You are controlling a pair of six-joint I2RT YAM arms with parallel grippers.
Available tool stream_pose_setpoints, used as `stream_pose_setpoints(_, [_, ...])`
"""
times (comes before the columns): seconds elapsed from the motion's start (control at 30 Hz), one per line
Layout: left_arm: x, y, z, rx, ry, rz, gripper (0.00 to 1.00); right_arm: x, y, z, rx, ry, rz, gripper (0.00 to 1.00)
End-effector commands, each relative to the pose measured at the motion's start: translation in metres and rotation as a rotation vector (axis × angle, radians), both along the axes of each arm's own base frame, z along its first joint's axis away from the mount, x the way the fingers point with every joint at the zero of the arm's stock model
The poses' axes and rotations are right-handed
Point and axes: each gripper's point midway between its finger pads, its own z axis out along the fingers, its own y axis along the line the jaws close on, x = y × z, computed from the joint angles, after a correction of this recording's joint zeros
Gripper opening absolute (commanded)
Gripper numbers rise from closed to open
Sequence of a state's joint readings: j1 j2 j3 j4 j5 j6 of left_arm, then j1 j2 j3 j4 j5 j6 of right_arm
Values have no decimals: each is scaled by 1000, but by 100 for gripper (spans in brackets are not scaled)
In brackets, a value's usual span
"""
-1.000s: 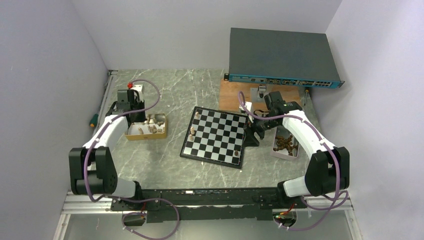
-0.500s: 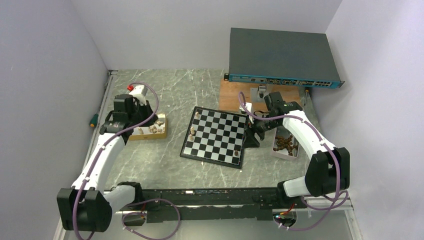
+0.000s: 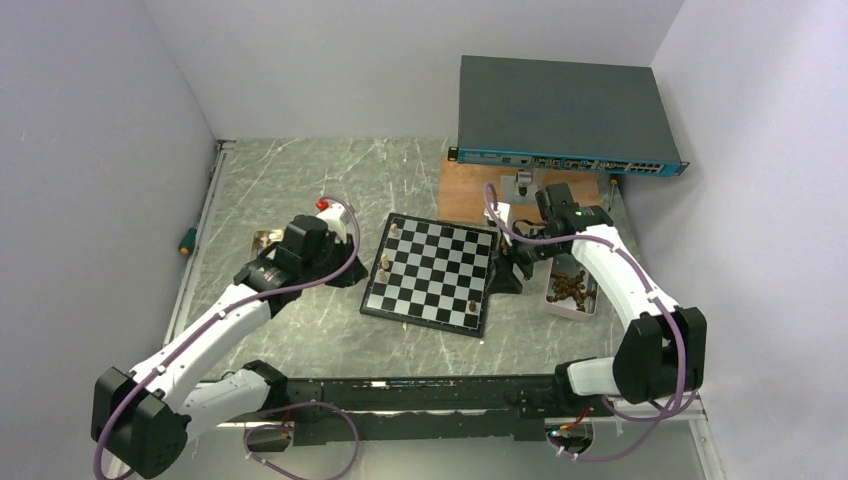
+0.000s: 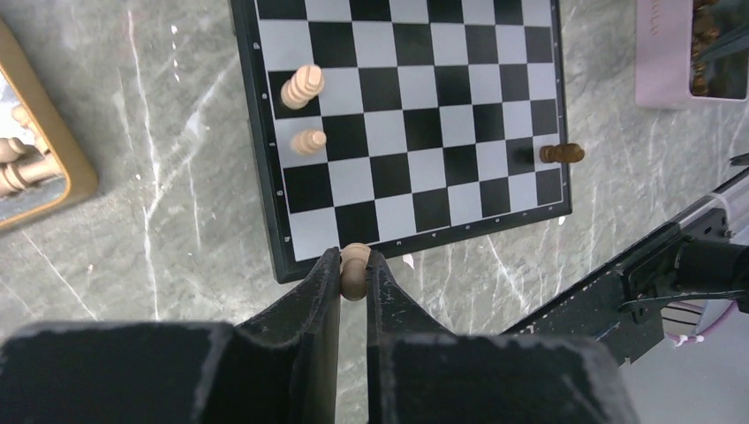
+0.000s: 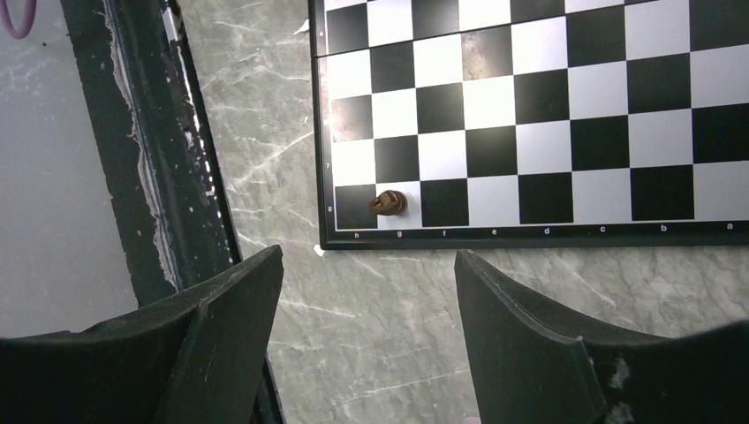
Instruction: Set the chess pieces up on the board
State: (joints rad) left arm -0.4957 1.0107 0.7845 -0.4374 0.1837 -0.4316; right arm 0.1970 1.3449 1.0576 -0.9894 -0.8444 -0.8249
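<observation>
Risk 1: the left gripper [image 4: 353,263] pinches the light pawn [image 4: 355,276] only at its very fingertips, so a fast move prob. twists it or lets it slip. Risk 2: let go off-centre or too high, it tips & may knock the closest light piece [image 4: 308,140] on the board [image 4: 415,132]. The pawn sits betw. the pressed-in fingers, at the board's edge in the left wrist view. The right gripper [image 5: 366,256] is spread wide, holding nothing, over the table [image 5: 397,309] near a dark piece [image 5: 388,203]
</observation>
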Motion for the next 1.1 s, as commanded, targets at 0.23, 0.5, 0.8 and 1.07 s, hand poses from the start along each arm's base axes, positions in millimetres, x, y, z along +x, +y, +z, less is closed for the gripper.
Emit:
stream_pose_setpoints(0.23, [-7,-28,-16,58,31,30,0,3,-7,11,36,-87,-61,75])
stream_pose_setpoints(0.5, [-14,-55,-32,141,41,-39,0,6,-7,7,37,-86,-79,75])
stream_pose_setpoints(0.8, [-19,-71,-68,288,86,-73,0,6,-11,7,32,-95,-97,75])
stream_pose_setpoints(1.07, [-18,-73,-87,323,116,-70,0,7,-9,8,42,-89,-92,75])
